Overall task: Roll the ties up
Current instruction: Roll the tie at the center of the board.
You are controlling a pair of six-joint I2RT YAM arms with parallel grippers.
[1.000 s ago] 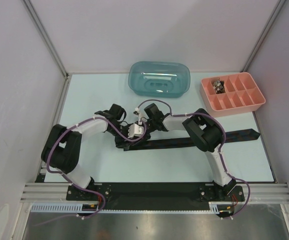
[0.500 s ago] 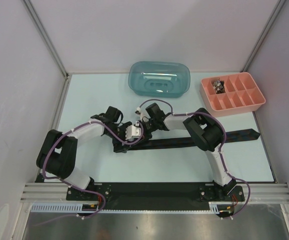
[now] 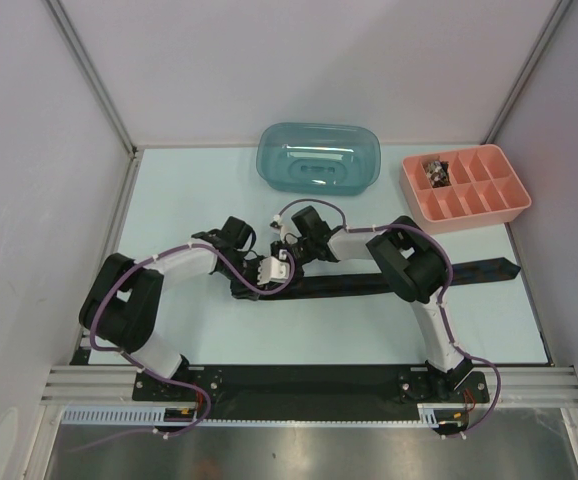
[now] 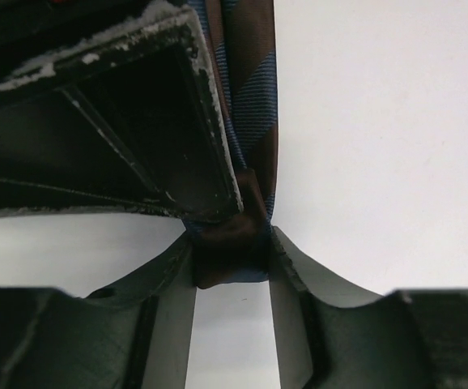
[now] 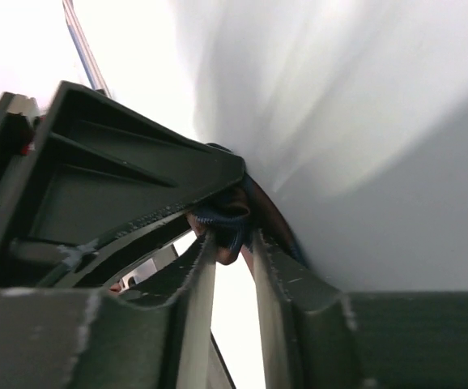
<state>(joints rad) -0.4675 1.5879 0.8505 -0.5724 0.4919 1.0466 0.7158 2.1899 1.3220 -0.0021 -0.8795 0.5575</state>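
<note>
**Both tools meeting at the tie's left end**

The tie is lying flat on the table, in front of the two arms. Its long axis is running left to right, tilting slightly so that the right end sits a little farther from the bases. That right end is tapering to a point aimed at the table's right edge. It is lying below the pink tray and well apart from it. The right arm's elbow is covering part of the middle stretch. The tie is looking black from above. Up close it is showing brown with blue diagonal stripes.

At the left end the fabric is bunching into a small fold, and both tools are crowding onto it, just beside each other, well in front of the teal bin.

The left tool is standing partly open, with the fold filling the gap between its fingertips. Both tips are pressing against the cloth, so it is gripping the tie. The strip is running straight away from the fold, along the side of the right tool's dark body.

The right tool is showing a narrow bright gap between its fingers. The bunched fold is sitting right at the tips, against the left tool's frame. I cannot tell whether these fingers are squeezing the cloth or only touching it.
</note>
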